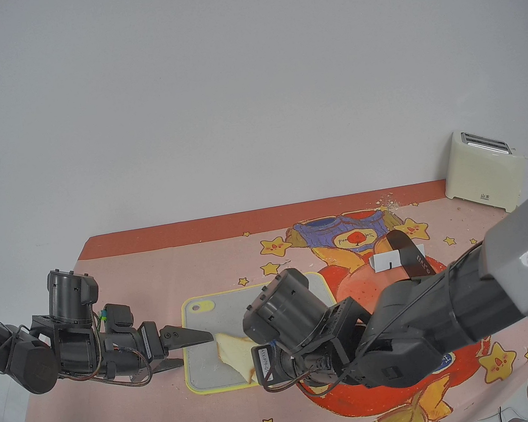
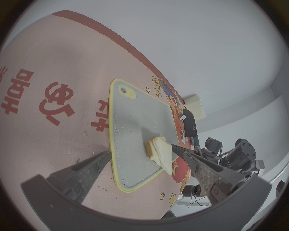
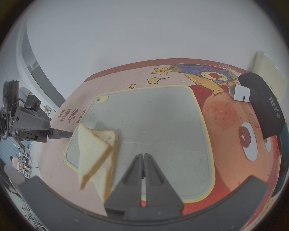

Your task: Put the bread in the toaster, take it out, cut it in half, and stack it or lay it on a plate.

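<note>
At the lower left corner of the cutting board (image 1: 225, 313), low in the centre of the head view, the bread (image 1: 235, 353) lies as two triangular halves. One leans over the other, and their points appear to reach past the board's yellow rim.

The left gripper (image 1: 198, 349) has its fingers spread wide, level with the board. One fingertip is at the bread's left edge; the other is well short of it, over the tablecloth (image 1: 126, 268). The right gripper (image 3: 143, 156) has its fingers pressed together on nothing and sits over the board, just beside the bread.

Assessment: cutting appears complete. The step in hand is judged to be collecting the halves for stacking or plating.
- Bring the left fingers to either side of both halves together.
- Close gently, since soft crumb crushes and tears.
- Grip across the crust side, not the thin point.
- The right gripper could act as a backstop so the stack does not slide off the rim.

Limitations:
- Contact between the left fingertip and the bread cannot be confirmed.
- In the head view the right wrist covers the bread's right part.
- The lower half is mostly hidden under the upper.
- A black flat tool (image 1: 410, 253) in a white holder (image 1: 386, 260), centre right, is partly cut off by the right arm. Whether it is a knife cannot be told.
- The toaster (image 1: 483, 174) stands at the right edge, and its slots cannot be read.
- Where the halves are to be laid cannot be judged.
</note>
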You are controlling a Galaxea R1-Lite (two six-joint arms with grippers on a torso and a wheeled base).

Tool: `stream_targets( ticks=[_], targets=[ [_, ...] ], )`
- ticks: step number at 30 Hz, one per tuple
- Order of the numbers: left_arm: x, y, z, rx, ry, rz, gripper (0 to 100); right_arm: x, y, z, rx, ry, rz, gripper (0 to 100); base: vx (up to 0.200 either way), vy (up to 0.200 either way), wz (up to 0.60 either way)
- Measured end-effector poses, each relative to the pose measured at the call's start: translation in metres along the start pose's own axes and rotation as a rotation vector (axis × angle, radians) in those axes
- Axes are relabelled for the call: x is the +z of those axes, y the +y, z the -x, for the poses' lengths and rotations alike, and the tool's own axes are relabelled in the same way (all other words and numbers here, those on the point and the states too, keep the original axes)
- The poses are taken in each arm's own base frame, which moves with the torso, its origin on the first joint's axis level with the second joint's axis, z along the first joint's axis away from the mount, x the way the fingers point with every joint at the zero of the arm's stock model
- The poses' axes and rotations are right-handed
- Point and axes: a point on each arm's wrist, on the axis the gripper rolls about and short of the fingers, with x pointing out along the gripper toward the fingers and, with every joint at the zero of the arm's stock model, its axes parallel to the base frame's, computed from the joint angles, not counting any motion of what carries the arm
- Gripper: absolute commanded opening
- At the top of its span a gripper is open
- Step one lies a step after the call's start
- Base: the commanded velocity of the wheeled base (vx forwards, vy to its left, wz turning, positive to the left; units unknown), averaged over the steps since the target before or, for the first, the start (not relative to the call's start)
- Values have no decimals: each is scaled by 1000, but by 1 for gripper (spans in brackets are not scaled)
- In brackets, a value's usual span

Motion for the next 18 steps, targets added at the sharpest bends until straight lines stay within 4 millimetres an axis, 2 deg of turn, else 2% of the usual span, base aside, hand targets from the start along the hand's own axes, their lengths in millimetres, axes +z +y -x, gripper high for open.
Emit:
stream_targets(
  ticks=[18],
  targets=[
    [0, 0, -1, 1, 5, 8, 100, 8, 13, -6, 41, -21, -1, 0, 0, 0, 0]
  ],
)
